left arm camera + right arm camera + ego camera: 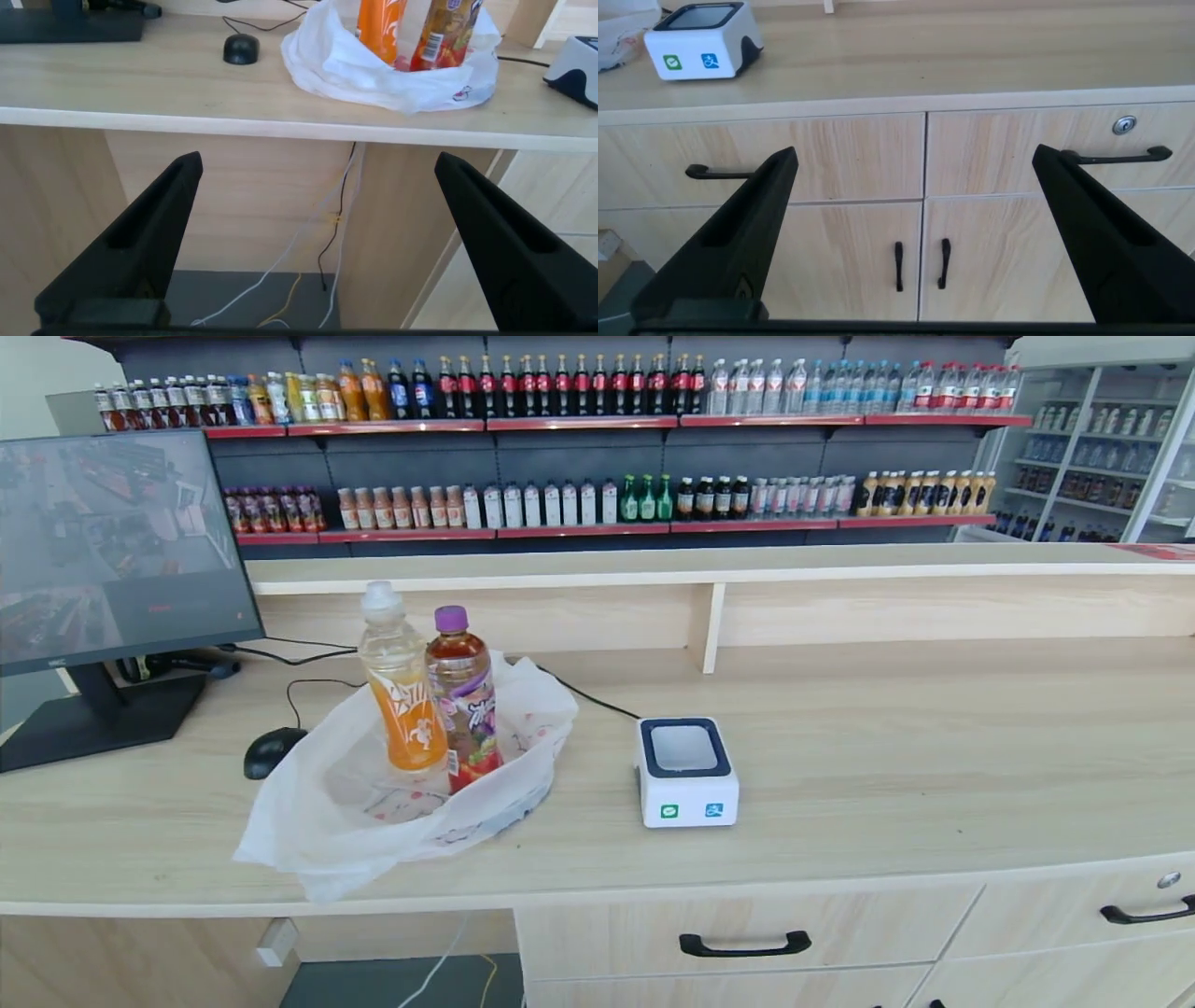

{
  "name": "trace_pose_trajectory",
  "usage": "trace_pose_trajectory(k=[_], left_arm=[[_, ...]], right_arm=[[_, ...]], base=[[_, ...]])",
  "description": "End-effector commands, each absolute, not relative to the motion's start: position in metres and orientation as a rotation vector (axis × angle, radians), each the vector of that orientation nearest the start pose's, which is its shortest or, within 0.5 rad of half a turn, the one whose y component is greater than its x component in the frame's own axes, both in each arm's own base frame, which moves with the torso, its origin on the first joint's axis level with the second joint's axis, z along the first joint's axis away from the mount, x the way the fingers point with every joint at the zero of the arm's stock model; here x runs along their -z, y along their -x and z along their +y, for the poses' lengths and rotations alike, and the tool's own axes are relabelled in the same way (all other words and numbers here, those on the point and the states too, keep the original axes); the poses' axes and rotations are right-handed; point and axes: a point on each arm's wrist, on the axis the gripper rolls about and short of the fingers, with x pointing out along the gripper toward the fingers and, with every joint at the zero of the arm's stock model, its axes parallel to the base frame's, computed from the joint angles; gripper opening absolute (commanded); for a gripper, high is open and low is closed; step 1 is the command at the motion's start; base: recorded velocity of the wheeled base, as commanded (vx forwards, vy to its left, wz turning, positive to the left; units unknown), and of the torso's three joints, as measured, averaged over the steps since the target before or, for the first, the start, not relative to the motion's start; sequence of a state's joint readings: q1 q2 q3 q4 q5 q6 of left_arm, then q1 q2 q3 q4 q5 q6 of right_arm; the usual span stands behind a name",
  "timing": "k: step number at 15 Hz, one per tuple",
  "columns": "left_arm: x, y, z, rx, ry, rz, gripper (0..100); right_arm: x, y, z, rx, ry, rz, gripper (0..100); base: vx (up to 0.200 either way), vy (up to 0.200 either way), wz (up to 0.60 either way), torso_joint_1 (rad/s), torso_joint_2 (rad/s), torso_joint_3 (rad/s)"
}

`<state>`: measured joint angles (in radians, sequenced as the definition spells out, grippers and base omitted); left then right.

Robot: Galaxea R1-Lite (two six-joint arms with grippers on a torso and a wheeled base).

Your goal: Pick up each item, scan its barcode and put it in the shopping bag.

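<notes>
A white plastic shopping bag (373, 803) lies open on the wooden counter (887, 756). Two bottles stand upright inside it: an orange drink bottle (400, 683) with a clear cap and a reddish drink bottle (462, 700) with a purple cap, touching side by side. The white barcode scanner (686, 771) sits right of the bag. My left gripper (318, 233) hangs open below the counter edge, in front of the bag (392, 70). My right gripper (915, 233) is open too, low before the drawers, with the scanner (701, 42) up on the counter.
A monitor (112, 551) on a black stand and a black mouse (273, 751) with its cable sit left of the bag. Drawers with black handles (744, 947) run below the counter. A raised ledge and shelves of bottles stand behind. Cables (327, 243) hang under the counter.
</notes>
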<state>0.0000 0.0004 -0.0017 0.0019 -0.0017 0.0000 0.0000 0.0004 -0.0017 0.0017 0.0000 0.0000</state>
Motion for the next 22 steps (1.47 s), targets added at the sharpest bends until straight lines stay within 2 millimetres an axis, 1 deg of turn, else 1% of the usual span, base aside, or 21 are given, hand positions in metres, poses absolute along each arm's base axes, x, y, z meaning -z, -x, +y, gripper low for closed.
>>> trace_pose_trajectory(k=[1,4,22], left_arm=[[-0.0753,0.0228,0.0000,0.002,0.000,0.002,100],[-0.0757,0.0229,0.0000,0.002,0.000,0.000,100],[-0.0757,0.0229,0.0000,0.002,0.000,0.000,100]], right_arm=[[-0.0757,0.0229,0.0000,0.000,0.000,0.000,100],[-0.0757,0.0229,0.0000,0.000,0.000,0.000,100],[-0.0756,0.0229,0.0000,0.000,0.000,0.002,100]], base=[[0.000,-0.200,0.00,0.002,0.00,0.007],[0.000,-0.200,0.00,0.001,0.00,0.002],[0.000,0.000,0.00,0.000,0.00,0.000]])
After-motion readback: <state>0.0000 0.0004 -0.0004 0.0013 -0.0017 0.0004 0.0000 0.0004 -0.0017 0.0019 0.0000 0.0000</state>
